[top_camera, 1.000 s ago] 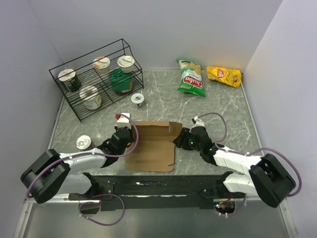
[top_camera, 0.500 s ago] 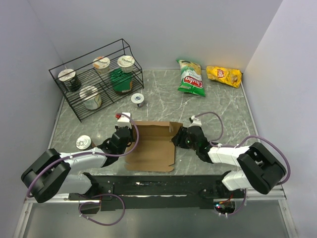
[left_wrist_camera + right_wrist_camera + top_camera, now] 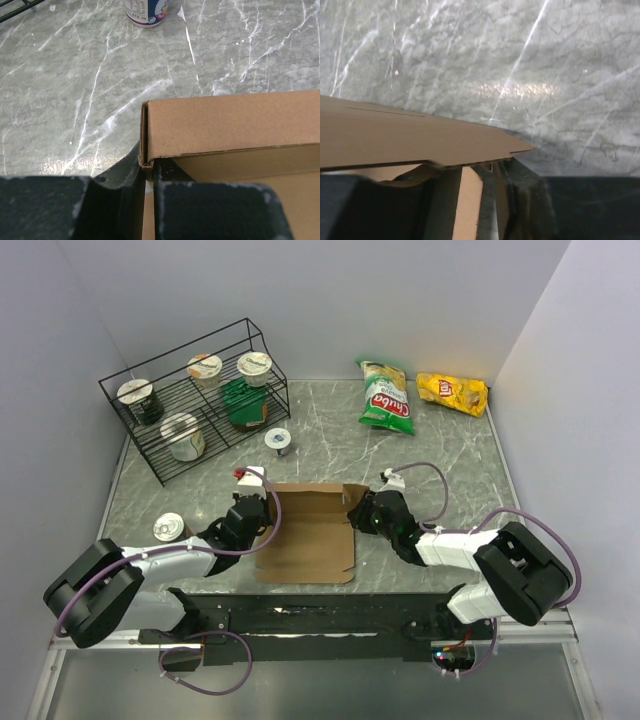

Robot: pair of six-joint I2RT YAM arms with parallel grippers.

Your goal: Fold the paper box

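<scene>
Pinching 2 far corners so the paper box's (image 3: 305,535) side walls stand up

It lies on the bench's (image 3: 330,440) near middle. The left claw (image 3: 148,172) is clamped on the upturned left wall, likely to set the crease. The right claw (image 3: 470,175) straddles the right flap, but I cannot tell if it grips.

right gripper (image 3: 359,512) | moved left | now at paper box (image 3: 305,540) right edge

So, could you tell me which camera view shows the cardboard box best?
The top external view: only there is the whole cardboard box visible, flat panel and raised far wall. The left wrist view shows just one raised corner, the right wrist view just one flap's edge.
</scene>
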